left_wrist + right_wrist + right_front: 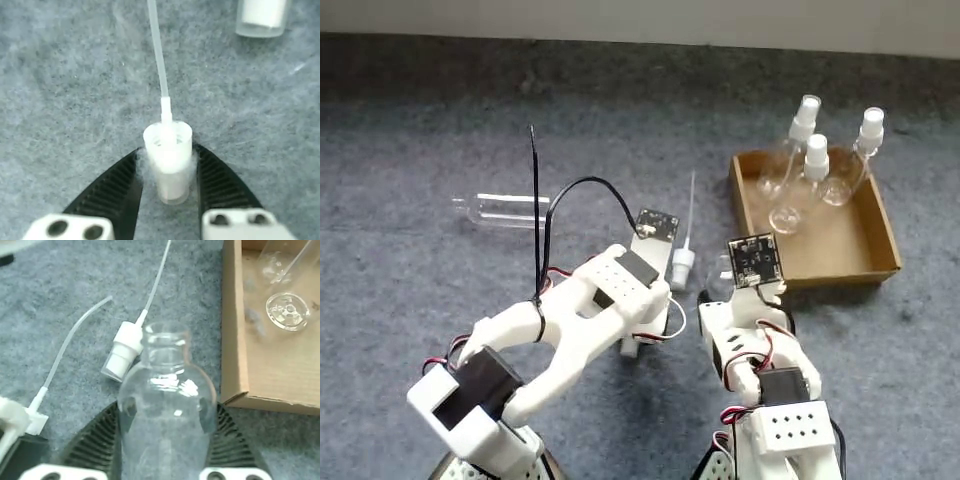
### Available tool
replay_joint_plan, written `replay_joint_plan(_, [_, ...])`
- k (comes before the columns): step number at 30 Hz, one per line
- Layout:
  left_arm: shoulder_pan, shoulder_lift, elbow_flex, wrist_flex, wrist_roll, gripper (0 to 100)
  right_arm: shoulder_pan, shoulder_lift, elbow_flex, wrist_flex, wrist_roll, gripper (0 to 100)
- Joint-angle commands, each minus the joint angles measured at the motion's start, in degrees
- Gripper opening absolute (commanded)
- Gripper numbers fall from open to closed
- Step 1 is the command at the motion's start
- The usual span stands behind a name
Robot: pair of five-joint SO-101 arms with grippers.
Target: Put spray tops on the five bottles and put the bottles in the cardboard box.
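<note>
Just beside the brown cardboard box (232,340), the right gripper (168,409) clasped a clear plastic bottle (167,385), seemingly light and slippery, round its belly. The left gripper (167,151) pinched a white spray top (168,175) by its stiff cap.

Three capped bottles (805,190) crowd the far end of the cardboard box (840,272); its near floor lies open.

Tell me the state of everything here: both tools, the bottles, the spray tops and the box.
left tool: shut on held top.
right tool: shut on held bottle.
held top: not on a bottle.
held bottle: uncapped.
loose top: lying free, unattached.
far bottle: on its side, uncapped.
boxed bottles: three, all capped.
box: open, holding those three.
</note>
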Motion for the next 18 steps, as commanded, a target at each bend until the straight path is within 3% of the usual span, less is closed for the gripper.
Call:
replay_joint_plan(1, [0.84,-0.75,0.84,0.00,0.26,1,0.66,-1.10,-0.48,-1.45,-0.09,9.6])
replay_joint_plan(6, [-0.57,-0.92,-1.54,4.40,0.18,0,0.66,-1.10,-0.40,-1.45,-0.09,9.6])
replay_joint_plan(10, [-5.67,-0.92,-8.57,14.95,-0.44,0,0.66,-1.10,-0.40,-1.45,-0.09,9.6])
replay_joint_plan(12, [-8.66,-0.92,-13.67,21.45,-7.30,0,0.66,-1.10,-0.40,-1.45,-0.09,9.6])
replay_joint_plan(18, [-17.80,-0.92,-26.15,35.34,-39.38,0,0.66,-1.10,-0.40,-1.45,-0.09,9.6])
